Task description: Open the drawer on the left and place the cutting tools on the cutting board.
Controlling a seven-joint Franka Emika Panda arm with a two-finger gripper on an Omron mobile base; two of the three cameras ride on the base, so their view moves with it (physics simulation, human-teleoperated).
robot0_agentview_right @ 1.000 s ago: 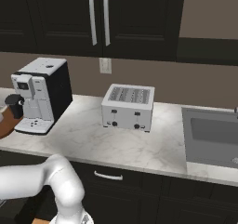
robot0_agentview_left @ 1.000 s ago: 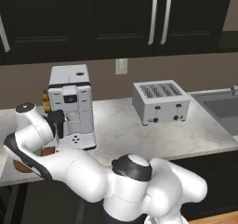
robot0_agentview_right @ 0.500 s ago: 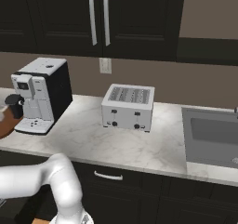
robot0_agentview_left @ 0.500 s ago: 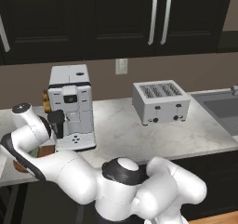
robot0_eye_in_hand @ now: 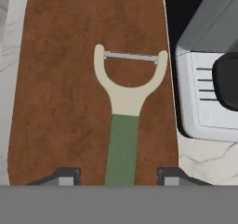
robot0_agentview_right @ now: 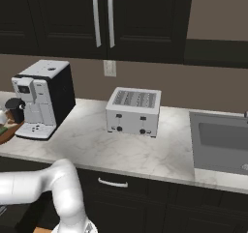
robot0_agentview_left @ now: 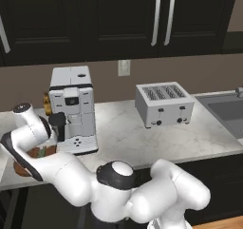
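The oval reddish-brown cutting board lies on the counter beside the coffee machine. On it rests a cutting tool, the peeler, with a green handle and a pale Y-shaped head pointing away from the hand. My gripper hovers over the handle's end and stands open, each fingertip well clear of the handle. In the left base view the hand hangs over the board at the far left. The board's edge also shows in the right base view. The arm hides the drawer on the left.
A coffee machine stands right next to the board, its drip tray close to the board's edge. Further right are a toaster and a sink. Black wall cabinets hang above, and a closed drawer sits under the toaster.
The jaws have spread apart and let go of the peeler. The arm's elbow has swung slightly; the hand stays over the board.
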